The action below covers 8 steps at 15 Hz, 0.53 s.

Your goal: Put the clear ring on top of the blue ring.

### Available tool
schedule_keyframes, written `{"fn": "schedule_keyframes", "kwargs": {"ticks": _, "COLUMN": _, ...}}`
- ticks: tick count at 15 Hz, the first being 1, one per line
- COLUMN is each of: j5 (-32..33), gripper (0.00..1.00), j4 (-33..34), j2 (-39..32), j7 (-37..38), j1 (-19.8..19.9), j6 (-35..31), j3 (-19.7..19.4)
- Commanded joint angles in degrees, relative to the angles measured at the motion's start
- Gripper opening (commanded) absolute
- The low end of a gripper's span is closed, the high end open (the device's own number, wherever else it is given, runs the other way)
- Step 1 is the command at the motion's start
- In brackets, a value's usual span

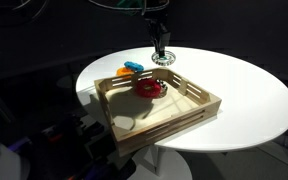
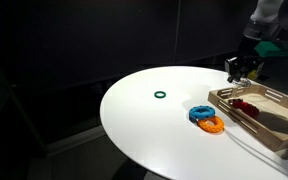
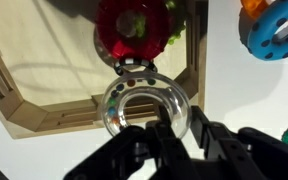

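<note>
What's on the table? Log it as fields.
table: white, round
tray: wooden, on table
red ring: in tray
gripper: just outside tray; holding clear ring
clear ring: at gripper tips
blue ring: on table outside tray, beside orange ring
green ring: on table, apart from the rest
stacked: not yet

The clear ring (image 3: 112, 108) looks like glassy transparent plastic with bright highlights (very glossy). The tray (image 3: 54, 115) is pale bare wood, matt. The blue ring (image 3: 269, 40) and red ring (image 3: 119, 30) are textured plastic; the white table (image 1: 244, 100) looks matt.
</note>
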<state>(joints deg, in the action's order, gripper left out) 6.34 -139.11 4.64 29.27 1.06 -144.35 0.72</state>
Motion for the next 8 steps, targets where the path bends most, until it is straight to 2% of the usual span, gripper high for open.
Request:
{"fn": "schedule_keyframes", "kwargs": {"ticks": 1, "j5": -0.3, "gripper": 0.09, "j4": 1.9, "j2": -3.4, "j7": -1.1, "j1": -1.3, "j6": -1.5, "j3": 1.7}}
{"fn": "schedule_keyframes", "kwargs": {"ticks": 8, "j5": -2.5, "gripper": 0.08, "j4": 5.6, "j2": -8.7, "j7": -2.5, "j1": -5.5, "j6": -5.6, "j3": 3.9}}
